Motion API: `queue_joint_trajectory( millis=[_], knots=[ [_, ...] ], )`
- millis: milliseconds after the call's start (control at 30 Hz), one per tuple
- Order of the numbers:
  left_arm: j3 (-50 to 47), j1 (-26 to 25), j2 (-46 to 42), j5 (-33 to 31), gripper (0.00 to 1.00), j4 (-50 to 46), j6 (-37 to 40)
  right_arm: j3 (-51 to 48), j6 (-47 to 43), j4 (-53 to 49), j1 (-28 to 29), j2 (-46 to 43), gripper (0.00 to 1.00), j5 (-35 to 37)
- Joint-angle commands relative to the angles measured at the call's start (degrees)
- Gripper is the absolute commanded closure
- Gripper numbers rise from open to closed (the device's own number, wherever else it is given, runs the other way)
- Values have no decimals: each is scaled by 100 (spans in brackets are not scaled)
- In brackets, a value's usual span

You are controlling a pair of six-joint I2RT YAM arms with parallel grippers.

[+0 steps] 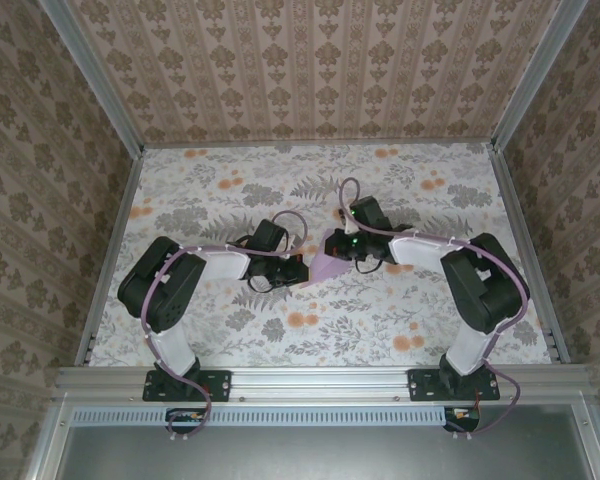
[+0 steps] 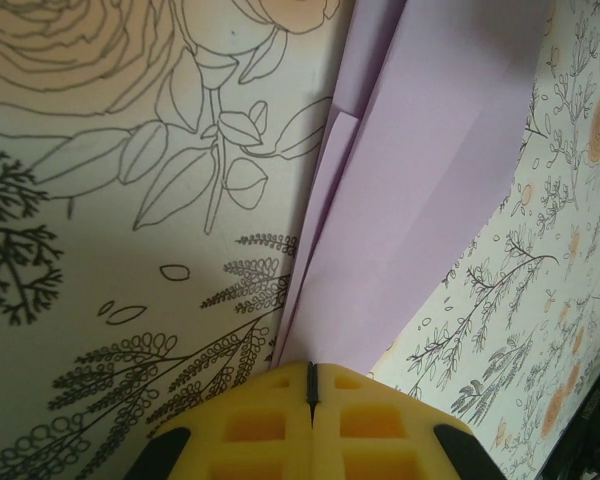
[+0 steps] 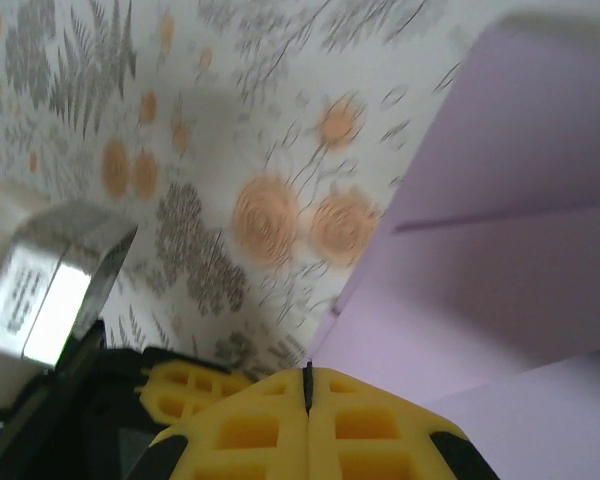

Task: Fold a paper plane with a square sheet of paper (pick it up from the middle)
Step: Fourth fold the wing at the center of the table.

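Two end effectors are meeting near the middle of the flower-printed worktop. Between them the lilac-purple square sheet of paper is showing as a small shape that already has creases. The left end effector is standing at its left side and the right end effector at its right side.

In the left wrist view, the yellow pads of the left end effector are pressing together. The paper is running straight into the seam between them, so we are judging that they are clamping one edge. The right end effector is looking the same: its pads are together and a corner of the paper is ending at their seam.

We are judging that the folding is in the middle. Flaps are lying over each other, but the shape is not yet becoming a narrow pointed dart. The next move is calling for both arms to work together, laying one edge exactly along a crease and pressing it flat without pulling.

The paper is looking thin, matte and smooth, with sharp straight fold lines and overlapping layers. The pads are looking like soft yellow blocks with square hollows. The worktop is showing orange blossoms and grey ferns on white.
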Motion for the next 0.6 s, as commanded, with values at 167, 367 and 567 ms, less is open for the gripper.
queue_joint_trajectory(
  millis=[167,367,567],
  knots=[
    [-115,60,183,-435,100,-878,-46,185,361,248,378,884,100,-439],
    [-155,63,174,-453,100,-916,-75,239,74,-205,307,1057,100,-235],
    [-315,58,157,-453,100,-897,-136,356,-142,-379,-604,1223,100,-31]
  ],
)
